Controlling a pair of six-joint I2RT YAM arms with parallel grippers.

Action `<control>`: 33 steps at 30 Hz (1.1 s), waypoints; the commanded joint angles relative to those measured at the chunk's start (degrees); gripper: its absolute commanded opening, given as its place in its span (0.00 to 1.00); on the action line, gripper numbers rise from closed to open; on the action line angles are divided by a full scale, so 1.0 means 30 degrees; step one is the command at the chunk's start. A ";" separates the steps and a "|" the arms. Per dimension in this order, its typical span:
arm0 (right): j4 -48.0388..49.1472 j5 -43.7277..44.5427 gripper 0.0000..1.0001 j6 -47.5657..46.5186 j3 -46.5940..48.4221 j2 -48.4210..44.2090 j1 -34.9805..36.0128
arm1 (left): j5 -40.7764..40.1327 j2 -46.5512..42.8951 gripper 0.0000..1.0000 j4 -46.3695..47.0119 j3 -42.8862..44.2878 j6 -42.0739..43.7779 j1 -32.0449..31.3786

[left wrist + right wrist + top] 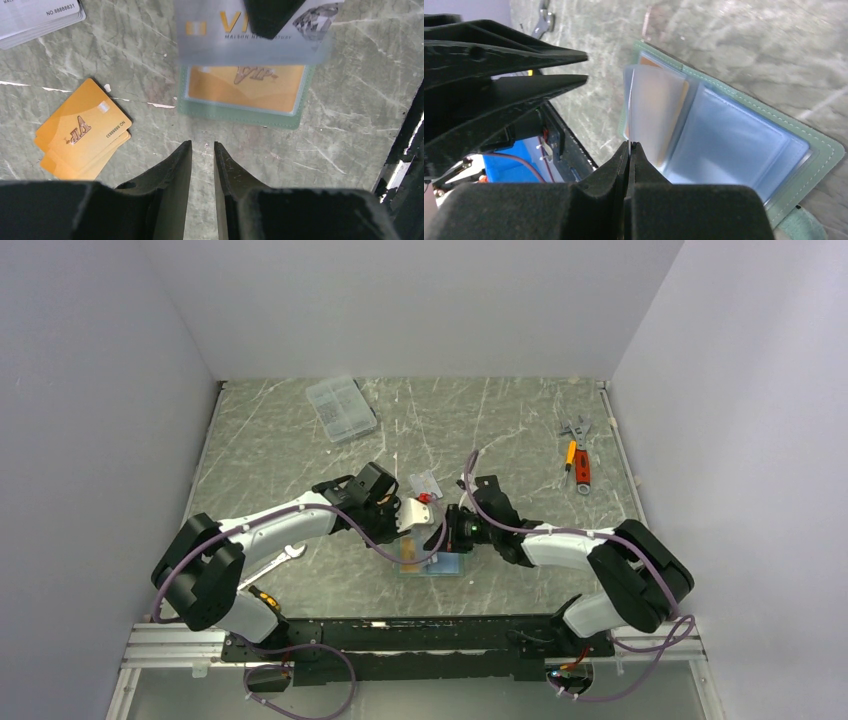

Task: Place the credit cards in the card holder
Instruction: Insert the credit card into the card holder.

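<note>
The card holder (240,118) lies open on the table, grey-green outside with light blue clear sleeves (734,140) inside. An orange-gold credit card (245,92) sits in one sleeve. My right gripper (630,144) is shut on a silvery-white VIP card (220,40) and holds it on edge just above the holder. My left gripper (202,145) hovers just left of the holder with its fingers a little apart and nothing between them. A small stack of orange-gold cards (82,132) lies to its left, and silvery cards (35,17) lie further off. Only the right gripper is over the holder (440,568).
A clear plastic compartment box (341,408) stands at the back left. An orange-handled wrench (577,465) lies at the back right, and a metal spanner (285,558) lies by the left arm. Loose silvery cards (425,483) lie just behind the grippers.
</note>
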 commanded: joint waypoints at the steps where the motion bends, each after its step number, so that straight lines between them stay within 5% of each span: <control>1: 0.1392 -0.1007 0.00 -0.0426 0.1064 0.0262 0.0255 | 0.0493 -0.0013 0.29 0.0324 0.0015 0.0366 -0.0046; 17: 0.0534 -0.0729 0.00 -0.0521 0.0994 0.0904 -0.0107 | 0.0594 -0.0773 0.29 0.1076 -0.0777 0.1235 -0.0119; 26: 0.0652 -0.0749 0.00 -0.0359 -0.0613 0.0323 -0.0465 | -0.1823 -0.0279 0.33 0.3324 -0.3181 0.4534 -0.2621; 33: 0.0033 0.0238 0.00 -0.0380 -0.1114 -0.0687 -0.0528 | -0.2731 0.0757 0.30 0.3870 -0.2973 0.4381 -0.3310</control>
